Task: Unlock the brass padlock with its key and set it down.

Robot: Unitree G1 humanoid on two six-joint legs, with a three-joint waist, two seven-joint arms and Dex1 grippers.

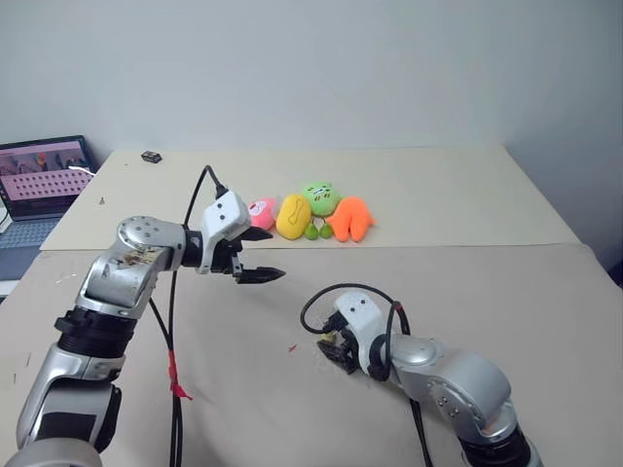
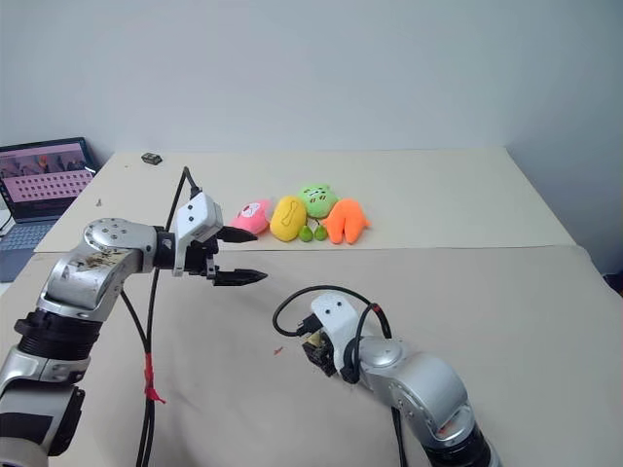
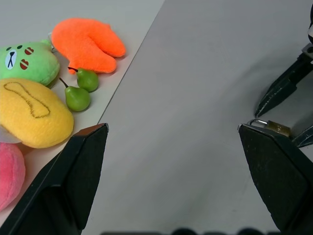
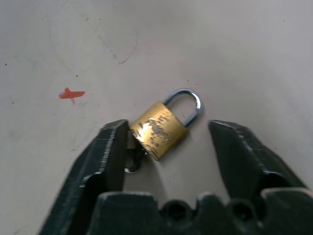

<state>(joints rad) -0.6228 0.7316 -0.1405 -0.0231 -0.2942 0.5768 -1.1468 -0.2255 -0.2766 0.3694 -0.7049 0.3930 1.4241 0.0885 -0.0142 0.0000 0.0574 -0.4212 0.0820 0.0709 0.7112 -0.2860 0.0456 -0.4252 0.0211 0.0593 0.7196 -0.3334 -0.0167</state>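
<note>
The brass padlock [image 4: 159, 129] lies flat on the beige table, its silvery shackle [image 4: 188, 98] closed and pointing away from my right wrist. My right gripper [image 4: 168, 128] is low over it and open, jaws straddling the body: one finger [image 4: 110, 152] touches the lock's edge, the other [image 4: 234, 147] stands apart. A silvery bit of the key [image 4: 132, 164] peeks out at the lock's bottom beside the touching finger. My left gripper [image 2: 258, 256] hovers open and empty above the table, left of the lock. The padlock [image 3: 276, 128] also shows in the left wrist view.
A row of plush toys sits behind: pink [image 1: 261, 211], yellow [image 1: 293, 216], green [image 1: 319, 197] and orange [image 1: 350, 220], with small green pears [image 1: 317, 232]. A laptop [image 1: 41, 180] stands at far left, a small dark object [image 1: 150, 157] at the back. A red mark [image 4: 71, 94] lies near the lock.
</note>
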